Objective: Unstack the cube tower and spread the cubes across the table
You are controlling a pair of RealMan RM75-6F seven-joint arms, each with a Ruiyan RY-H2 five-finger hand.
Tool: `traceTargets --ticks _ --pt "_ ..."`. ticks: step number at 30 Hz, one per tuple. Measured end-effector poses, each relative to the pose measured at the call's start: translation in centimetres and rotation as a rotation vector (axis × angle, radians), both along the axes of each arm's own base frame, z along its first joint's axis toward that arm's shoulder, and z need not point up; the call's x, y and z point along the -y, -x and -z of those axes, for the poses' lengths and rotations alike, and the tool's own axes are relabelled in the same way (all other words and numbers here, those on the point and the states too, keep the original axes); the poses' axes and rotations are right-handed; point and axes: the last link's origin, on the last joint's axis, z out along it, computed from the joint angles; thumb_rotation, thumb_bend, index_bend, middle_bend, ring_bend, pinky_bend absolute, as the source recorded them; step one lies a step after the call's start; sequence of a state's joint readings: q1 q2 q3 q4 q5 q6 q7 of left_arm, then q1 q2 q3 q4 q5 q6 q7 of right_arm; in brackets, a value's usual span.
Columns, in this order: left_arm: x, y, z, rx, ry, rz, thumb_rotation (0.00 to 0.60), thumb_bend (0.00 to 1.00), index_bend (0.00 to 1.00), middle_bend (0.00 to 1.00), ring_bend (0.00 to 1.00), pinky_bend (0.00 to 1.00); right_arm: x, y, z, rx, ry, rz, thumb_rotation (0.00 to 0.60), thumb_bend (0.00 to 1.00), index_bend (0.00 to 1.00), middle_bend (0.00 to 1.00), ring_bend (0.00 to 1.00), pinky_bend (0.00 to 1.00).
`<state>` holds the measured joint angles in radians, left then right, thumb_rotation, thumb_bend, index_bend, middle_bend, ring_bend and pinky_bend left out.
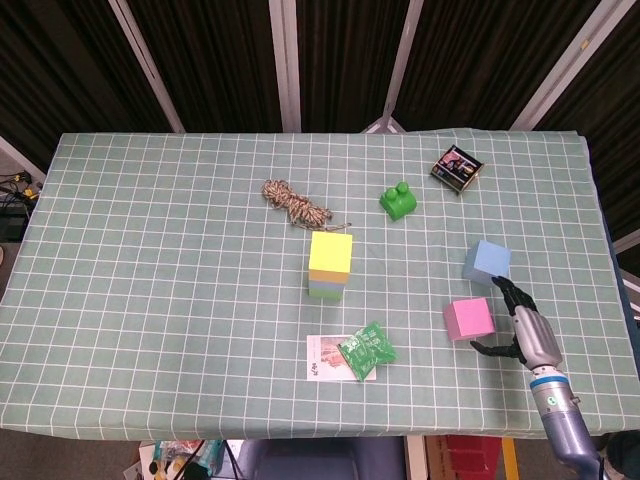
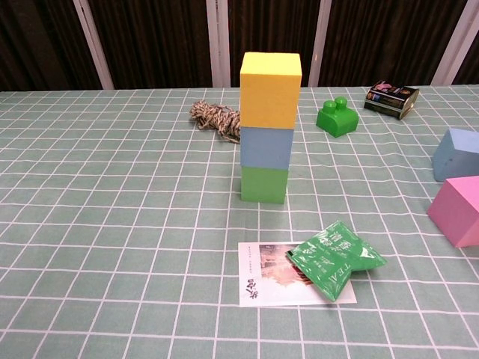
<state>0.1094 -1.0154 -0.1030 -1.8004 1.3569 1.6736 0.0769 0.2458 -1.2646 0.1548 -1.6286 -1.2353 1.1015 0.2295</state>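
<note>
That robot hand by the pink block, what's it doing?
The right hand has set the pink cube on the table and sits just beside it, fingers spread, holding nothing. A light blue cube already lies nearby. The tower is not finished: yellow on top, blue in the middle, green at the bottom. The left hand is out of sight.
</note>
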Motion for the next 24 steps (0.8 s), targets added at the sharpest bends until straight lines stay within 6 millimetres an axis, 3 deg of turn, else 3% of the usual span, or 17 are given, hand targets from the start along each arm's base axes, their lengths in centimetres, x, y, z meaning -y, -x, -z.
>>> traceTargets --ticks 6,8,12,19,24 --pt "0.1 0.0 -0.1 0.002 -0.004 0.000 0.600 0.17 0.17 0.00 0.00 0.00 1.1 -4.8 -1.1 0.231 0.051 -0.089 0.600 0.15 0.00 0.05 0.00 0.00" --pt "0.1 0.0 -0.1 0.003 -0.005 0.001 0.600 0.17 0.17 0.00 0.00 0.00 2.1 -7.2 -1.7 0.331 0.073 -0.131 0.600 0.15 0.00 0.05 0.00 0.00" --pt "0.0 0.1 -0.2 0.007 -0.005 0.002 0.600 0.17 0.17 0.00 0.00 0.00 4.1 -9.5 -1.9 0.377 0.071 -0.155 0.600 0.15 0.00 0.05 0.00 0.00" --pt "-0.1 0.1 -0.2 0.005 -0.003 0.001 0.600 0.17 0.17 0.00 0.00 0.00 7.8 -13.6 0.0 0.372 0.035 -0.111 0.600 0.15 0.00 0.05 0.00 0.00" --pt "-0.4 0.1 0.1 -0.003 0.014 -0.001 0.600 0.17 0.17 0.00 0.00 0.00 8.9 -17.3 2.1 0.376 -0.016 -0.103 0.600 0.15 0.00 0.05 0.00 0.00"
